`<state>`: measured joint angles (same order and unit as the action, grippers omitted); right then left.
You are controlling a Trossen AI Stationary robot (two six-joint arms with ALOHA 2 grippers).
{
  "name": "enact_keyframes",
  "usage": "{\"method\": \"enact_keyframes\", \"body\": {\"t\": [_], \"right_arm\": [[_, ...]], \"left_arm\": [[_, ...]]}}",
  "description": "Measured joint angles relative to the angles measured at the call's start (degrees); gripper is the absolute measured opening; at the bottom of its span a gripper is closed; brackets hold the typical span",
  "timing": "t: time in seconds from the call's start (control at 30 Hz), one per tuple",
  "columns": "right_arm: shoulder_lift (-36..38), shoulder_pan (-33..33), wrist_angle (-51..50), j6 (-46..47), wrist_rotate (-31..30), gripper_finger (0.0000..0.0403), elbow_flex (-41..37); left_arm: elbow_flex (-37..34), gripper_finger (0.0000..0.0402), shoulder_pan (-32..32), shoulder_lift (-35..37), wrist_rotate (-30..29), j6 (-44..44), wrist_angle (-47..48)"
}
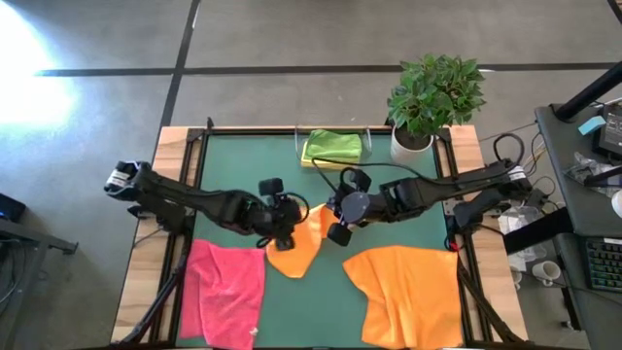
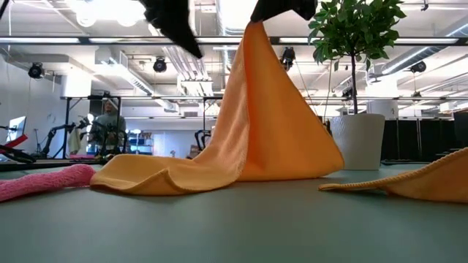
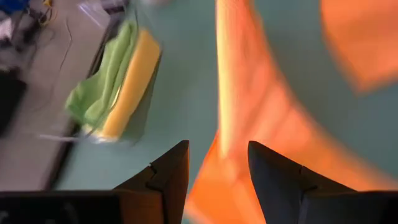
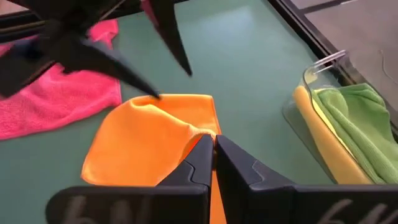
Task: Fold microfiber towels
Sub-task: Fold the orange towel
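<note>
Now the right pincer (image 4: 213,148) pinches the orange towel's (image 4: 140,140) raised corner.

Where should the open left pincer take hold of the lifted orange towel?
Probably at the loose corner of the orange towel lying on the green mat, coming from above. The right pincer holds the opposite corner high, so the cloth hangs as a sheet; the left pincer is open beside it.

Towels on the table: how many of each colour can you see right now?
Orange microfiber towels: 2 (one lifted by the right gripper at, one lying flat)
Pink microfiber towel: 1
Lime green microfiber towel: 1
Yellow microfiber towel: 1
Total: 5
</note>
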<state>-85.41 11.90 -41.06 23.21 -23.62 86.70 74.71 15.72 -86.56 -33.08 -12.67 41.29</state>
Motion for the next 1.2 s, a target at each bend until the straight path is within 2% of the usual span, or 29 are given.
{"method": "enact_keyframes", "body": {"t": [0.13, 0.37, 0.7, 0.9, 1.07, 1.13, 1.2], "right_arm": [[0.57, -0.28, -0.22, -0.50, -0.18, 0.0008, 0.00], [2.58, -2.22, -2.70, -1.32, -0.33, 0.0008, 3.58], [-0.58, -2.46, -9.49, -3.32, 0.03, 0.0008, 9.24], [-1.73, -2.58, -12.59, -5.68, -0.02, 0.0008, 12.99], [-1.73, -2.58, -16.01, -8.67, -0.32, 0.0008, 16.20], [-1.73, -2.61, -18.68, -9.57, -0.48, 0.0008, 17.11], [-1.70, -2.71, -20.42, -10.04, -0.52, 0.0008, 17.20]], "left_arm": [[0.03, 0.0148, 0.25, -0.51, 0.20, -6.15, -12.49], [0.11, 0.0148, -0.03, -4.41, -2.44, -6.49, -27.34], [1.84, 0.0148, 0.09, -9.88, -13.95, -6.46, -26.88], [1.89, 0.0148, 0.14, -10.10, -14.00, -6.52, -26.40], [1.84, 0.0148, 0.14, -10.39, -13.85, -8.92, -21.94], [1.80, 0.0148, 0.55, -10.39, -11.56, -11.15, -20.21], [1.81, 0.0148, 1.28, -10.36, -6.09, -12.11, -18.92]]}}
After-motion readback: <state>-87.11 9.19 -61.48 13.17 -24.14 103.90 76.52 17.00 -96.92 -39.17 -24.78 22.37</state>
